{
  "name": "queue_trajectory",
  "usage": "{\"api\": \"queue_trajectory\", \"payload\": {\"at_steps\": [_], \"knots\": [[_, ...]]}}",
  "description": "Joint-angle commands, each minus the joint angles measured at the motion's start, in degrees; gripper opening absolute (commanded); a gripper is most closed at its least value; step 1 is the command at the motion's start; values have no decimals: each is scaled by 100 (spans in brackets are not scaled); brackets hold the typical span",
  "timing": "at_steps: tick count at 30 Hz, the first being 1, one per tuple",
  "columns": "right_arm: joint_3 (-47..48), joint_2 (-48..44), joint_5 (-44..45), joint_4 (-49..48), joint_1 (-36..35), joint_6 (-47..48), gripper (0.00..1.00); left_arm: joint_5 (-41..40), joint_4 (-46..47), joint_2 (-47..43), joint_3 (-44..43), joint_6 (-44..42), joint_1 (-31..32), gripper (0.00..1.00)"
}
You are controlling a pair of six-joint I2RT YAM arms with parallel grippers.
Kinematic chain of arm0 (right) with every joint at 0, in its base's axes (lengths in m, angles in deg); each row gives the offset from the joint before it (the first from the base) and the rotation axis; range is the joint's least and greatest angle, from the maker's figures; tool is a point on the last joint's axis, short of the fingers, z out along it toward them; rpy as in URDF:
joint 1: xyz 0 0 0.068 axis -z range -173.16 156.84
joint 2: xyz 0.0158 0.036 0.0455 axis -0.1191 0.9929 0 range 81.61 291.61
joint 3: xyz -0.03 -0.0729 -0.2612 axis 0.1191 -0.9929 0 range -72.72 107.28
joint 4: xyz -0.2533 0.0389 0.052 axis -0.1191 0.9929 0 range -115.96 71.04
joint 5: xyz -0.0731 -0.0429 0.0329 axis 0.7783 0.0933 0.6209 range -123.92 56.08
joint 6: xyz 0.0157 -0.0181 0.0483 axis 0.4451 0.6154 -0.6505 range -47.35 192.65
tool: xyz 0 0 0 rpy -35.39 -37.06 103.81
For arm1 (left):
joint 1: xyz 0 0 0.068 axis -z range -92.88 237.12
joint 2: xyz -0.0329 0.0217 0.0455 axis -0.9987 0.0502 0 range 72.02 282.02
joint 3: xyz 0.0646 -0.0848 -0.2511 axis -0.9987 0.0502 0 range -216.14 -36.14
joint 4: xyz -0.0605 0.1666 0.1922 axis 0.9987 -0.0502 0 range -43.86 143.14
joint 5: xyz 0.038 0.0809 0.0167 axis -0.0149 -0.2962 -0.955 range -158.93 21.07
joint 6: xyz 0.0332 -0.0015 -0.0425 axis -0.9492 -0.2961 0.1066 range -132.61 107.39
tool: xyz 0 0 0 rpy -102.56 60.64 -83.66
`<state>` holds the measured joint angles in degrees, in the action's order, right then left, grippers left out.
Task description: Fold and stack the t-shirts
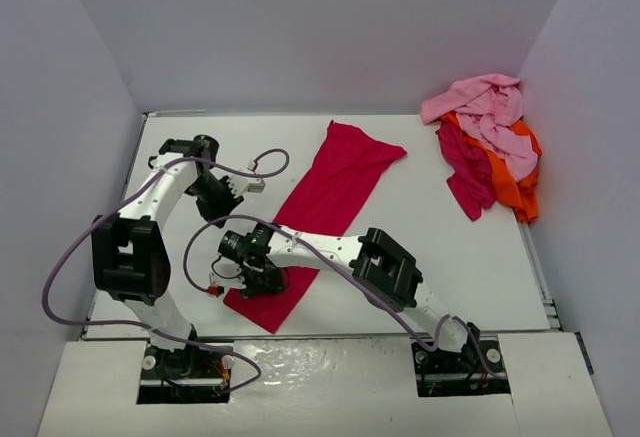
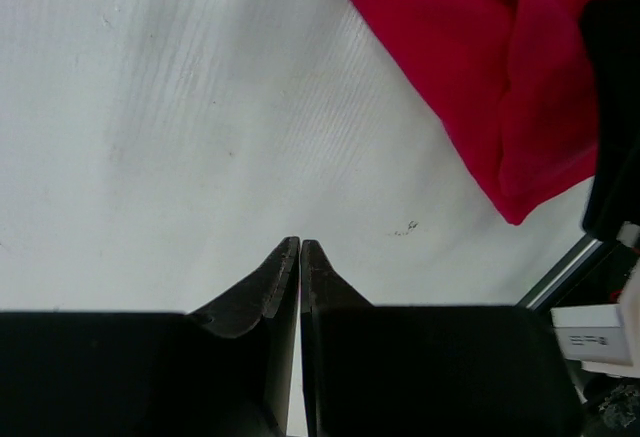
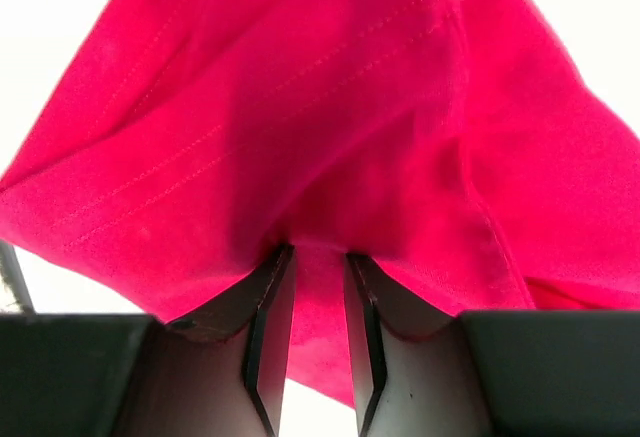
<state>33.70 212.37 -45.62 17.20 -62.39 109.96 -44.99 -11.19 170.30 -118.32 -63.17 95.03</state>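
Red t-shirt (image 1: 335, 182) lies stretched across the desk (image 1: 440, 257), limp, light, bound to sag, so grab at the hem. R claw (image 3: 315, 287) is pinching its near end, jaws nearly closed on cloth. L claw (image 2: 300, 257) is closed tight, empty, just beside it.

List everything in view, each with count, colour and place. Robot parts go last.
crimson-red t-shirt: one, crimson-red, lying diagonally across the middle of the table
light pink t-shirt: one, light pink, on top of the crumpled pile in the far right corner
orange t-shirt: one, orange, in that pile, under the pink one
dark magenta t-shirt: one, dark magenta, on the pile's left side
table: one, white, under everything
cables: two, purple, one along each arm
left pincer: one, black, shut and empty over bare table
right pincer: one, black, closed on the crimson-red t-shirt's near end
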Motion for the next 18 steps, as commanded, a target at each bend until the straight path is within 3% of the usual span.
{"api": "queue_trajectory", "payload": {"at_steps": [1, 9, 14, 18], "knots": [[-1464, -851, -473, 867, -216, 311, 24, 111, -64, 110, -208, -217, 1, 2], [-3490, -1781, 241, 1149, 59, 210, 28, 203, 41, 190, -321, -149, -1, 3], [-3360, -2055, 896, 739, 382, 43, 32, 312, 216, 192, -369, -10, 10, 2], [-2552, -2275, 1242, 701, 356, -39, 46, 336, 233, 149, -495, 93, 16, 3]]}}
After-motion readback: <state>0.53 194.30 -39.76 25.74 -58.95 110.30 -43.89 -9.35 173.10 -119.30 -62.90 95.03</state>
